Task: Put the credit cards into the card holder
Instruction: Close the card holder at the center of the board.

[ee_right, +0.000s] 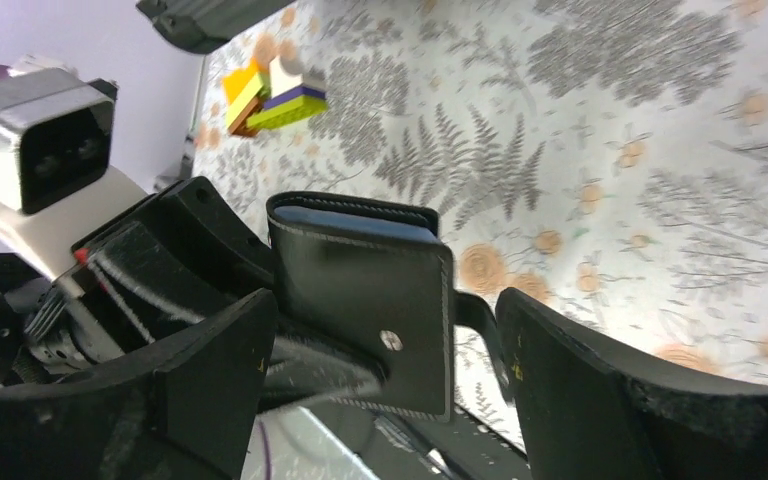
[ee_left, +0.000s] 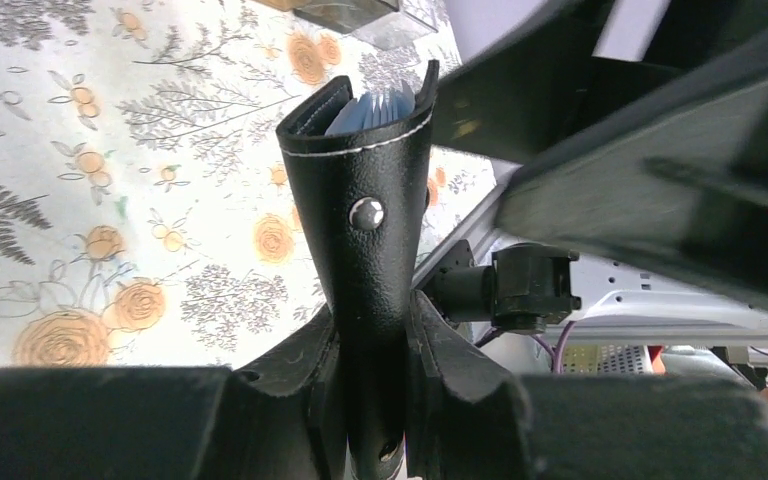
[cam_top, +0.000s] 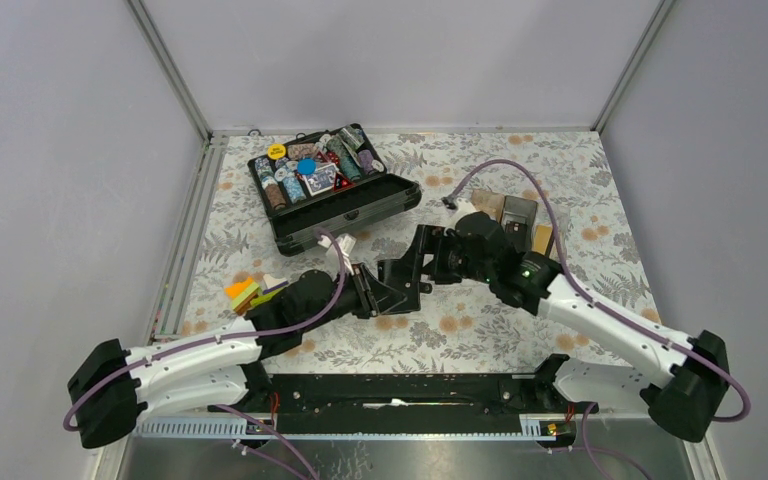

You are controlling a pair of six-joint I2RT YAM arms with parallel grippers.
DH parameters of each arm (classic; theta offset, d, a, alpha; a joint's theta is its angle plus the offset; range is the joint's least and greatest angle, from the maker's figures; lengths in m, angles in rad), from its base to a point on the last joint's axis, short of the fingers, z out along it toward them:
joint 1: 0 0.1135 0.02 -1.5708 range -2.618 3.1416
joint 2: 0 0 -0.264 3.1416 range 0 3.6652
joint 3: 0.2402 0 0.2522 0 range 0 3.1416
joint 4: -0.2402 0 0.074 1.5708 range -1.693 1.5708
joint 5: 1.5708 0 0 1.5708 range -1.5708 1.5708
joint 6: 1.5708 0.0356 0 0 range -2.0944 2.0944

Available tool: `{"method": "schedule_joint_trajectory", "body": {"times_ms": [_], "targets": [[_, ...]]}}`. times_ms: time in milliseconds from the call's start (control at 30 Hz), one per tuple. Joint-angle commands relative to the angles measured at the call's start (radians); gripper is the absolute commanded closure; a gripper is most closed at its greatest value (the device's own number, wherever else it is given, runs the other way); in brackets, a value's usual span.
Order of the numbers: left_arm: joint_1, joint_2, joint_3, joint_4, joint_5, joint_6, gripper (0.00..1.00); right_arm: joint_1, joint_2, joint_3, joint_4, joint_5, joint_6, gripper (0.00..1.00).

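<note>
Left gripper [ee_left: 375, 385], left wrist view: pinched tight on the bottom fold of the black card holder [ee_left: 365, 240]. Standing upright in the middle of the frame, mouth gaping at the top, blue pockets peeking out. Grainy leather, white stitching, shiny round snap [ee_left: 366, 213]. Probably light, soft and bendy; best held low by the fold.

Right gripper [ee_right: 385, 320], right wrist view: spread wide, one finger each side of the card holder, gripping nothing.

Top view: both grippers nose to nose at the middle. Tan credit cards [cam_top: 543, 238] to the right, partly hidden behind the arm.
</note>
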Motion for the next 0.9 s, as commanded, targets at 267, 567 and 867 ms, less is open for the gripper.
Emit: {"method": "schedule_joint_trajectory", "body": {"times_ms": [267,567,867], "targets": [[0.052,-0.156,-0.045,-0.01,-0.036,0.024,1.0,-0.081,-0.182,-0.049,-0.116,-0.05,-0.137,0.33],[0.059,-0.182,-0.028,-0.044,-0.019,0.042,1.0,-0.079,-0.168,-0.121,-0.005,-0.173,-0.108,0.54],[0.06,-0.174,-0.023,-0.038,-0.013,0.04,1.0,-0.08,-0.114,-0.123,0.052,-0.195,-0.103,0.63]]}}
